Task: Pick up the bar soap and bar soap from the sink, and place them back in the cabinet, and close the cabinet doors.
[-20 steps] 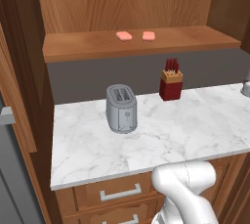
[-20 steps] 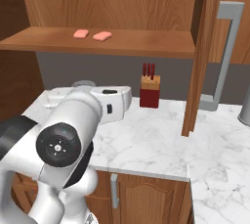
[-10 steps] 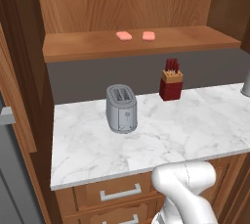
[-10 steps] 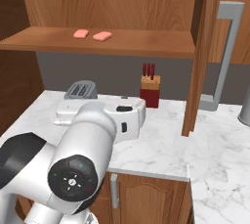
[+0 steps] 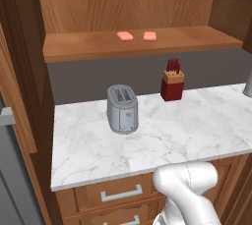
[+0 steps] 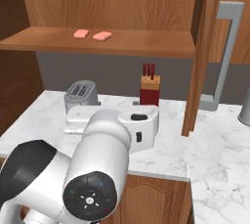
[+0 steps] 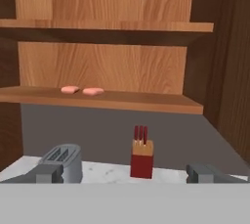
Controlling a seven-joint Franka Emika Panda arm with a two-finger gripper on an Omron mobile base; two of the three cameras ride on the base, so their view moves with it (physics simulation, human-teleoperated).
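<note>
Lying flat on the lower shelf of the open cabinet point(image 5: 147, 47), the two bar soaps point(image 5: 125, 36) point(image 5: 149, 36) are seen side by side, near but not touching, each with its long axis running at a slant, more front to back than left to right. On the marble counter point(image 5: 197, 126) below, a grey toaster point(image 5: 121, 108) and a red knife block point(image 5: 172, 85) are placed well apart. The gripper point(image 7: 128, 174) is held wide open with nothing between its fingertips point(image 7: 49, 173), pointing level toward the cabinet.

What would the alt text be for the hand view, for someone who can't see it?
Two pink bar soaps lie side by side on the lower shelf of an open wooden cabinet. Below, a grey toaster and a red knife block stand on a marble counter.
</note>
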